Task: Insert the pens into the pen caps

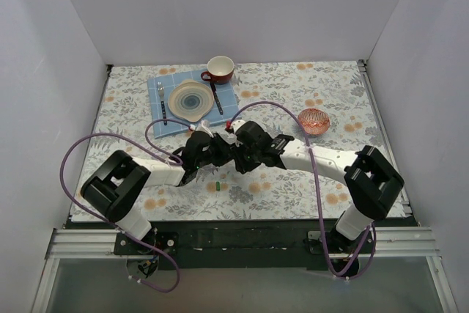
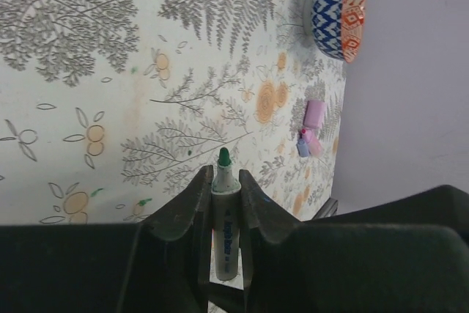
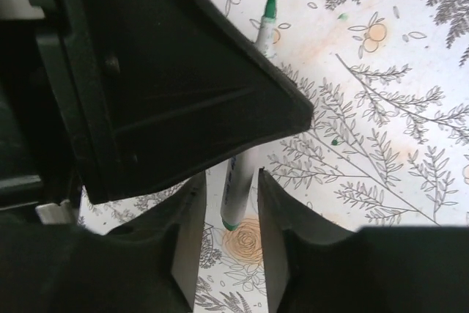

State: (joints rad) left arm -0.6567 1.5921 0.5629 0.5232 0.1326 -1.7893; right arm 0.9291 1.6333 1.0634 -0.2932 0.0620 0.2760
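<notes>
A: Flowery cloth covers the table [image 1: 124, 108], and white walls stand around it. Where is the green pen [image 2: 226, 218]?

B: The left gripper [image 2: 225, 175] is clamped on it, up off the cloth, where the 2 arms meet. Its green tip pokes out past the fingers.

A: And the right gripper [image 3: 231, 179]?

B: Its fingers stand apart, 1 on each side of the pen's back end. They do not squeeze it.

A: Is any pen in a cap?

B: No, none that shows. A small green cap [image 1: 218, 185] lies on the cloth close by the grippers. Pink and lilac caps [image 2: 314, 116] lie near the bowl [image 2: 338, 9], well apart from the pen.

A: So how much is done?

B: Only the pick-up, it seems. All the capping is left, starting with this 1. Other pens do not show.
</notes>
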